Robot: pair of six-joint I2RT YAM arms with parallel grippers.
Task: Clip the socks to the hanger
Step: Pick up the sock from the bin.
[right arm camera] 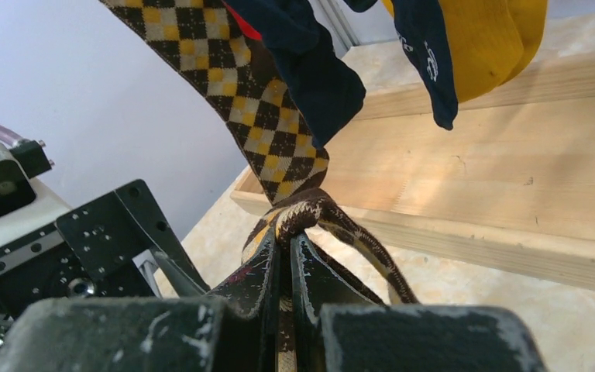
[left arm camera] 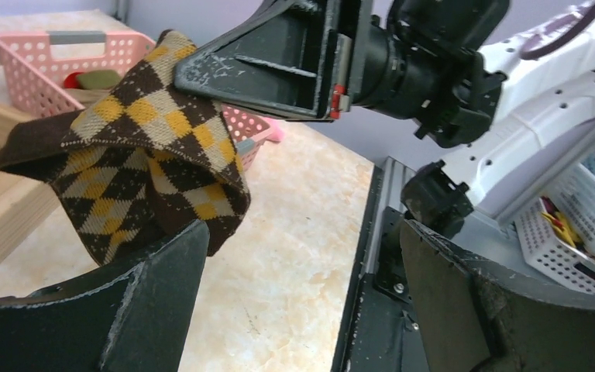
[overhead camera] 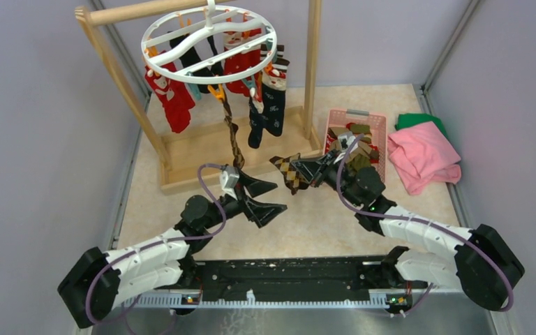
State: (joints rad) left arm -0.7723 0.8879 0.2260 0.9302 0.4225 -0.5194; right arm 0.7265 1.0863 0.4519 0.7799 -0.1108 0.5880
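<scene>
Right hand pinches the argyle sock, level with the left hand, spread wide.

White arms have black joints, purple cables

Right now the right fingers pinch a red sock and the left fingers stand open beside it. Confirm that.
Not red: the sock in the right fingers is brown argyle, with mustard and cream diamonds, as the left wrist view shows. The left fingers do stand open beside it.
</scene>
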